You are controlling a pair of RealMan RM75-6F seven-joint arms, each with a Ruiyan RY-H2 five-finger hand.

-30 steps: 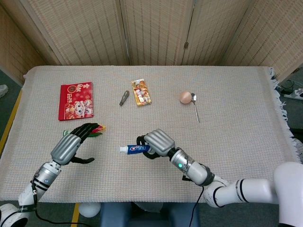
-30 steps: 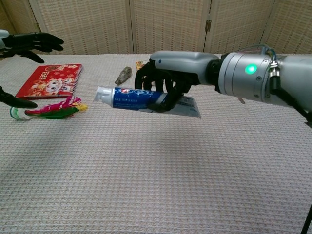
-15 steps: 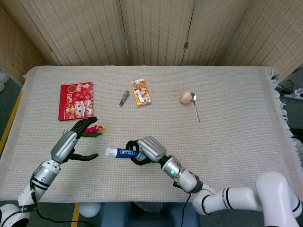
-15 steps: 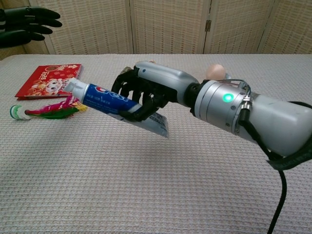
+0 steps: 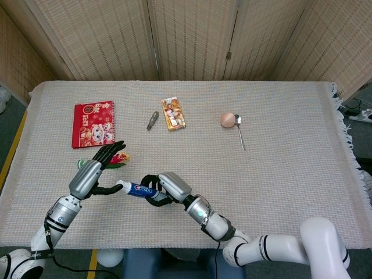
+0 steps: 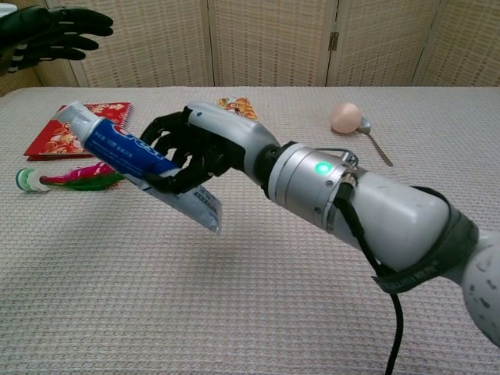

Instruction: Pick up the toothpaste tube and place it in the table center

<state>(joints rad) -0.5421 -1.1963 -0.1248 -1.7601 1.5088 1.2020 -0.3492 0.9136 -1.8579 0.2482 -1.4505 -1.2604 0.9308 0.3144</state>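
My right hand (image 5: 167, 187) (image 6: 199, 148) grips a blue and white toothpaste tube (image 5: 136, 189) (image 6: 125, 152) and holds it above the table, cap end pointing left. The tube's flat tail hangs down past the hand in the chest view. My left hand (image 5: 96, 171) (image 6: 43, 35) hovers just left of the cap with its fingers spread, holding nothing. In the head view its thumb is close to the cap; contact cannot be made out.
A red booklet (image 5: 93, 123) lies at the left, with a red-green feathered toy (image 5: 116, 160) (image 6: 74, 176) under my left hand. A small dark tool (image 5: 152, 120), a snack packet (image 5: 173, 113), an egg (image 5: 227, 120) and a spoon (image 5: 240, 132) lie further back.
My right hand has carried the tube leftward, toward my left hand. My left hand has shifted a little right and closer to the tube's cap.
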